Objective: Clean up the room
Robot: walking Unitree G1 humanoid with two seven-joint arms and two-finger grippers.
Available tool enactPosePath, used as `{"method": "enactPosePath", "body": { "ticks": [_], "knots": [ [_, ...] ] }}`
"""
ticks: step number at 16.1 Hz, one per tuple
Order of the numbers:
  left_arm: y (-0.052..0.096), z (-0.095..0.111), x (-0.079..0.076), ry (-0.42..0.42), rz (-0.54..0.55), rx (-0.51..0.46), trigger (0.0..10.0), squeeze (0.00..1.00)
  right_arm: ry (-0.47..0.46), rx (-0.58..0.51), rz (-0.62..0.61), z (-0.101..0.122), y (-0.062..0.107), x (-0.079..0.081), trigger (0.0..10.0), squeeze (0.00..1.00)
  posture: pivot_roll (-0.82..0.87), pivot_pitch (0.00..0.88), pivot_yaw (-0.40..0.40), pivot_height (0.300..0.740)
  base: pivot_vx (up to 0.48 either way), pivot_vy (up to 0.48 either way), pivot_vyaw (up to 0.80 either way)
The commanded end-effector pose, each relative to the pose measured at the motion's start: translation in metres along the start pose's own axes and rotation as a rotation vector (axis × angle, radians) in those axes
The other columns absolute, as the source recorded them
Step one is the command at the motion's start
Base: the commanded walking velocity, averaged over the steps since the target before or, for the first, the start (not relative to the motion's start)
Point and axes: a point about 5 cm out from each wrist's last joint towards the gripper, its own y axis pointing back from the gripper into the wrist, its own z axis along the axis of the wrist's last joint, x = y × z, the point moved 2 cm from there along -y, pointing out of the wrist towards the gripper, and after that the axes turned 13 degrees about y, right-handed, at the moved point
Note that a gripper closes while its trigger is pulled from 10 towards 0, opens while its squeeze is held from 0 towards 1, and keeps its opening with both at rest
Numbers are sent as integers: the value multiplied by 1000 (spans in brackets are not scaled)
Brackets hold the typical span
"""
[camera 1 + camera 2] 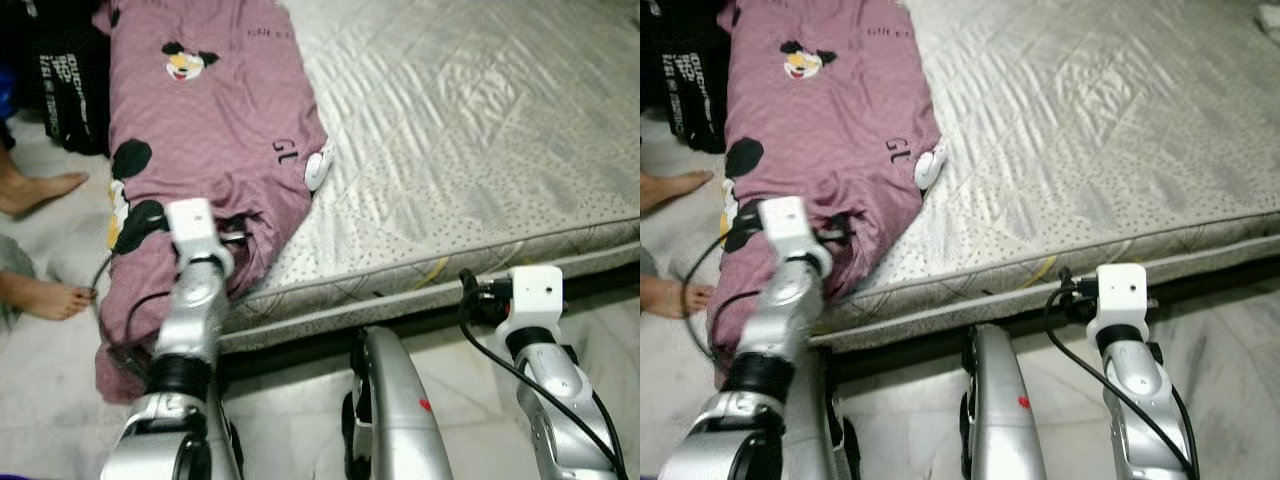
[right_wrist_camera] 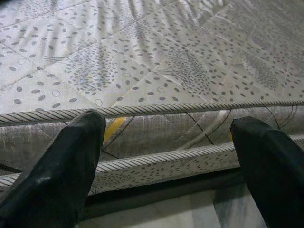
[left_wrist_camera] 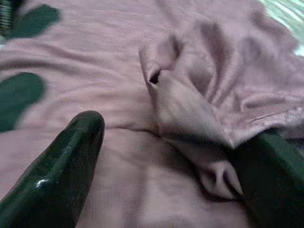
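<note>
Your left gripper (image 3: 161,156) moves over the pink blanket (image 1: 200,130), fingers apart around a raised fold. The blanket drapes over the mattress (image 1: 480,130) edge. Your right gripper (image 2: 166,156), fingers apart, faces the mattress side, holding nothing.

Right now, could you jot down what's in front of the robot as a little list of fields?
place: mattress on the floor
cloth: pink blanket draped over the mattress's left edge
left gripper: open, fingers either side of a fold in the blanket
right gripper: open, facing the mattress side
people: bare feet on the left
</note>
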Motion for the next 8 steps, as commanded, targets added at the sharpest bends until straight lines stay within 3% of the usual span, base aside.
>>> {"method": "enactPosePath", "body": {
  "ticks": [1,3,4,5,6,7,8],
  "knots": [
    [1,-24,-17,-66,-87,106,10000,0,5,24,-14,-4,3,-3,10000,0,-129,240,-28,522,0,0,0],
    [-4,-30,-34,-178,-179,148,10000,0,9,27,-15,-4,0,-3,10000,0,-117,228,-29,522,0,0,0],
    [-8,-26,-50,-256,-243,133,10000,0,12,23,-8,-3,-4,0,10000,0,-108,212,-30,522,0,0,0],
    [-3,-34,-72,-357,-376,167,10000,0,10,17,-5,0,-7,3,10000,0,-104,205,-28,522,0,0,0],
    [-1,-40,-78,-387,-412,191,10000,0,8,14,-5,1,-9,4,10000,0,-102,201,-27,522,0,0,0],
    [13,-60,-98,-500,-568,246,10000,0,4,5,-2,4,-12,7,10000,0,-97,191,-23,522,0,0,0],
    [21,-70,-106,-525,-635,270,10000,0,2,5,-3,4,-14,8,10000,0,-94,183,-18,522,0,0,0]
  ]
}}
